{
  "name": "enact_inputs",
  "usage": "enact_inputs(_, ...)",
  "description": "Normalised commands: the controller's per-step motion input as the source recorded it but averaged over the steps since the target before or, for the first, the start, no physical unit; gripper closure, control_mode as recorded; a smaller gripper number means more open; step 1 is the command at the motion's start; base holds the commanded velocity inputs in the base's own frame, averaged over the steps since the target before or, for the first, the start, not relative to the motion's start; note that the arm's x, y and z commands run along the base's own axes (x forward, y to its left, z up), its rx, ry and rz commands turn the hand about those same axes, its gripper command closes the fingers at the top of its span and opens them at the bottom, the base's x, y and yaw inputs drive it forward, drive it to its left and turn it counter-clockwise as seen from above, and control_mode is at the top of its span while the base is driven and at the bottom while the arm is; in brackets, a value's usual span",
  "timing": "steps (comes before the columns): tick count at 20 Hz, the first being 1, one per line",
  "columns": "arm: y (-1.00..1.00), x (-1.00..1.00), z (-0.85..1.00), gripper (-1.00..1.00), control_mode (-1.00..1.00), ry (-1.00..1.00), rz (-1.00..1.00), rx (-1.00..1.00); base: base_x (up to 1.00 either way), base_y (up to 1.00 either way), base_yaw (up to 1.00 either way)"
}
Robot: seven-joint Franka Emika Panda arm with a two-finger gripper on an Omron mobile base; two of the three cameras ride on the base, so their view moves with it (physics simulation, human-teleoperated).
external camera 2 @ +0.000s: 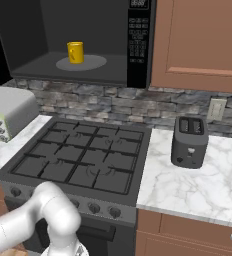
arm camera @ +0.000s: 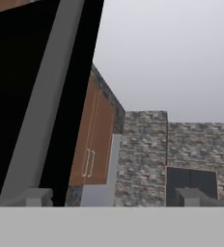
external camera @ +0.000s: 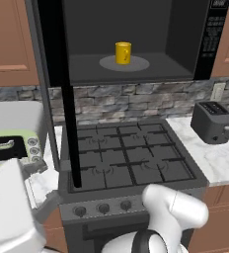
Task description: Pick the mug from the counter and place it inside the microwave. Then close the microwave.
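The yellow mug [external camera: 123, 53] [external camera 2: 75, 52] stands upright on the grey turntable [external camera: 138, 64] inside the black microwave [external camera: 216, 34] [external camera 2: 138, 40]. The microwave's tall dark door [external camera: 62, 99] hangs open and I see it edge-on over the stove's left side. In the hand view the same door [arm camera: 17, 96] rises close on the left. My gripper [arm camera: 114, 197] is open, its tips far apart with nothing between them. The white marble counter [external camera: 220, 158] [external camera 2: 198, 185] lies to the right of the stove.
A dark grey toaster [external camera: 213, 121] [external camera 2: 189, 141] sits on the right counter. The gas stovetop [external camera: 126, 153] [external camera 2: 83, 155] lies under the microwave. A pale green toaster oven [external camera: 13, 143] [external camera 2: 8, 112] stands at the left. Wood cabinets [external camera 2: 198, 40] flank the microwave.
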Motion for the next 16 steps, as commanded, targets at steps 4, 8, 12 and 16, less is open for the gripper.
enact_inputs(4,0.61,-0.48,0.0,-1.0,-1.0,0.0,-0.07,0.0,0.0,0.0,0.0)
enact_inputs(8,0.26,0.04,-0.16,-1.0,-1.0,0.0,-0.05,0.0,0.0,0.0,0.0)
enact_inputs(12,0.01,0.33,-0.34,-1.0,-1.0,0.0,-0.04,0.0,0.0,0.0,0.0)
enact_inputs(16,0.0,0.39,-0.4,-1.0,-1.0,0.0,-0.04,0.0,0.0,0.0,0.0)
